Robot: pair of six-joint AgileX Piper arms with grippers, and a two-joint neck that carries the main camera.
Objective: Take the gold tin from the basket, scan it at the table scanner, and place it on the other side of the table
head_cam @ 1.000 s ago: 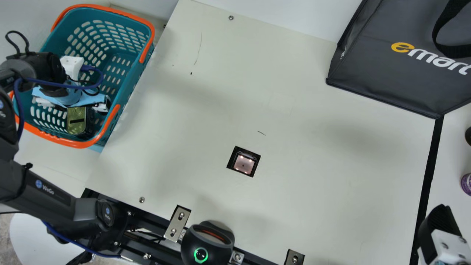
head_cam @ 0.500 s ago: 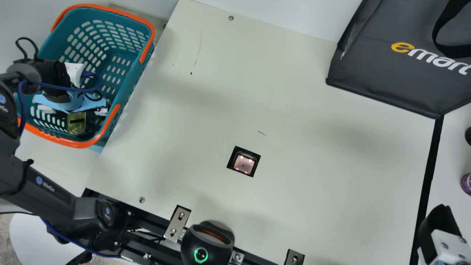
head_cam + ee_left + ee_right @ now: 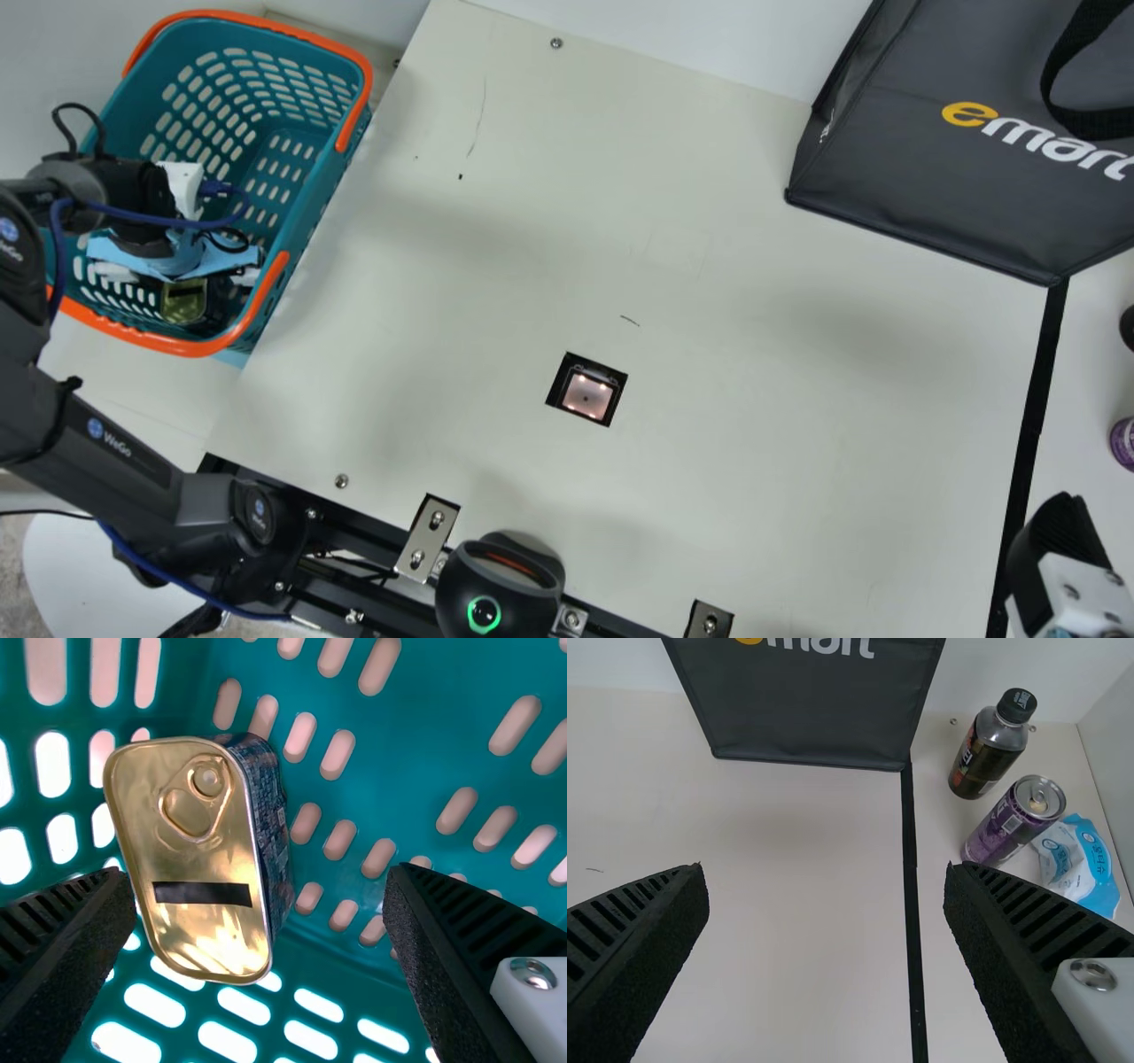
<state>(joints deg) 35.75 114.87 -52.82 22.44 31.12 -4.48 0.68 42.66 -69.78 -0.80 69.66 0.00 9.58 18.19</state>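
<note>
My left gripper (image 3: 177,257) is over the teal basket (image 3: 310,190) in the main view, partly covering the gold tin (image 3: 183,304) inside. In the left wrist view that gripper (image 3: 259,881) stands open, and the gold tin (image 3: 199,855), with its pull ring and a black strip, lies beyond the fingers, closer to one of them. No grip on the tin is visible. The table scanner (image 3: 586,395) is a small lit window in the tabletop. At the main view's lower right is my right gripper (image 3: 1054,549); the right wrist view shows this gripper (image 3: 826,873) open with nothing held.
A dark shopping bag (image 3: 957,186) stands at the table's far right. Past the black line (image 3: 913,904) are a dark bottle (image 3: 990,749), a purple can (image 3: 1014,819) and a blue-white packet (image 3: 1076,859). A black round device (image 3: 496,589) sits by the near edge.
Over the basket, my left gripper has shifted a little right and nearer in the main view, now hiding more of the tin. My right gripper has stayed still.
</note>
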